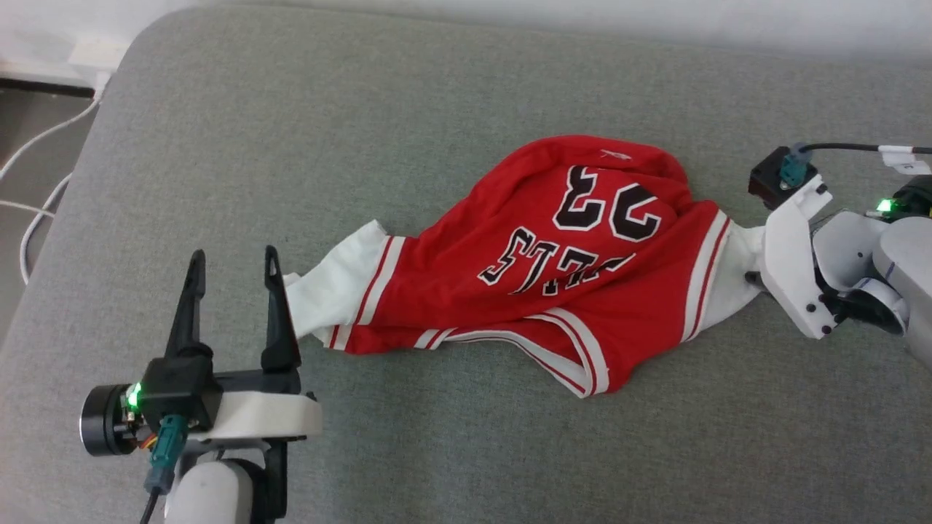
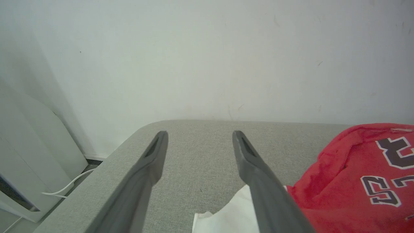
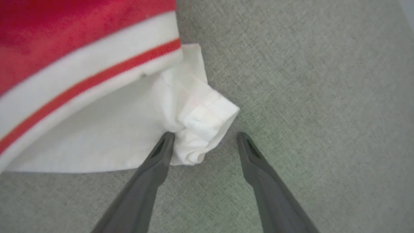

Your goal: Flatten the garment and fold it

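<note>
Closest to the head camera, the left gripper [image 1: 234, 253] stands at the lower left with its two dark fingers spread apart and nothing held. Its inner finger is just beside the edge of a white sleeve [image 1: 331, 298]. The left wrist view settles what the head view leaves unclear: bare grey cushion [image 2: 200, 174] lies between the fingertips. The sleeve's corner sits under and beside that one finger, not between the two.

The garment [image 1: 553, 291] lies crumpled across the middle of the cushion, drawn out sideways from sleeve to sleeve. Striped trim curls along its near edge. Its black lettering and number [image 1: 608, 204] face up, upside down to the head camera.

At the right, the head view shows the right arm's pale wrist housing against the other sleeve [image 3: 200, 119], with the fingers mostly hidden behind it. The right wrist view shows them plainly. The right gripper [image 3: 205, 134] is also spread wide and clamped on nothing. The bunched cuff touches the tip of one finger and reaches partway into the gap, and grey cushion lies beneath the other finger.

Farther off, the left wrist view shows the cushion's rounded far corner meeting a pale wall [image 2: 207, 48]. In the head view, white cables [image 1: 44, 182] trail on the floor past the cushion's left edge.
</note>
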Motion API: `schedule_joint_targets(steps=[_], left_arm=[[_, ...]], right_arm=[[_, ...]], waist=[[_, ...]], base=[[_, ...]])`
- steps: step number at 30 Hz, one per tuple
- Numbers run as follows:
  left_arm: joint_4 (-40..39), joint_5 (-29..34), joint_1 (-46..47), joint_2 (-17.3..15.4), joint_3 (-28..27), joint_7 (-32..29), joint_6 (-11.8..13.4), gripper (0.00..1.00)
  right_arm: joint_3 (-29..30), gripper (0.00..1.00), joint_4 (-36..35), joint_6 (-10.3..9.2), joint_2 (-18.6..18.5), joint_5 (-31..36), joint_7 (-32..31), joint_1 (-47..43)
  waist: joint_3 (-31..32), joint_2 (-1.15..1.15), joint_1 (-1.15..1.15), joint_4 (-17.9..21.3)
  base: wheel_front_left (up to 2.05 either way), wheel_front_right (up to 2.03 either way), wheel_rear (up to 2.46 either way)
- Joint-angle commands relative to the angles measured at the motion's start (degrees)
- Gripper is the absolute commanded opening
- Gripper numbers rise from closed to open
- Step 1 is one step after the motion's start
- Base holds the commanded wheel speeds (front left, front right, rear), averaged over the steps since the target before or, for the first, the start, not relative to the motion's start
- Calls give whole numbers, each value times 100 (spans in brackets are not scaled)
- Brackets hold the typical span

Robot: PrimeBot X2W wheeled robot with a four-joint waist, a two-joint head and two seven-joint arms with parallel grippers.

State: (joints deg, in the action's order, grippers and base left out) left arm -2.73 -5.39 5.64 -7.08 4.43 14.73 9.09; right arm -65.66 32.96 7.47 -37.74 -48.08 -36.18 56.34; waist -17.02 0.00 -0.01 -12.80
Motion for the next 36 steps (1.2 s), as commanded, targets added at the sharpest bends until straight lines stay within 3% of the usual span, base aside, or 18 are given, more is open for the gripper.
schedule_joint_targets(steps=[1,3,4,5,12,18,24,28,31,36], left_arm=[[32,74,71,45,-55,27,-47,100],[60,117,69,79,-126,27,-96,100],[78,133,60,88,-169,27,-121,100],[102,151,44,93,-211,27,-146,100],[220,264,-173,126,-423,27,-248,100],[231,317,-535,128,-574,27,-298,100],[193,346,-745,134,-683,27,-344,100],[176,373,-782,145,-711,27,-365,100],[189,392,-773,163,-701,27,-373,100],[296,402,-766,181,-682,27,-419,100]], right_arm=[[-228,100,86,2,108,-64,46,-197],[-405,96,91,2,132,-141,166,-220],[-462,37,83,2,133,-154,275,-203],[-504,0,84,2,137,-190,374,-191],[-620,0,-237,2,-125,-388,1389,-156],[-527,0,-1234,2,-987,-560,2144,-421],[-128,0,-2292,2,-2115,-913,2114,-1101],[-118,0,-2534,2,-2600,-920,1738,-1807],[-254,0,-2416,2,-2616,-923,1437,-2472],[-94,0,-1936,2,-2302,-1093,1458,-3236]], waist=[[-115,0,1,-110],[-87,0,1,-74],[-60,0,1,-45],[-18,0,1,-9],[498,0,1,235],[923,0,1,505],[1072,0,1,721],[1086,0,1,808],[1096,0,1,817],[1166,0,1,789]], base=[[0,0,0],[0,0,0],[0,0,0],[0,0,0],[0,0,0],[0,0,0],[0,0,0],[0,0,0],[0,0,0],[0,0,0]])
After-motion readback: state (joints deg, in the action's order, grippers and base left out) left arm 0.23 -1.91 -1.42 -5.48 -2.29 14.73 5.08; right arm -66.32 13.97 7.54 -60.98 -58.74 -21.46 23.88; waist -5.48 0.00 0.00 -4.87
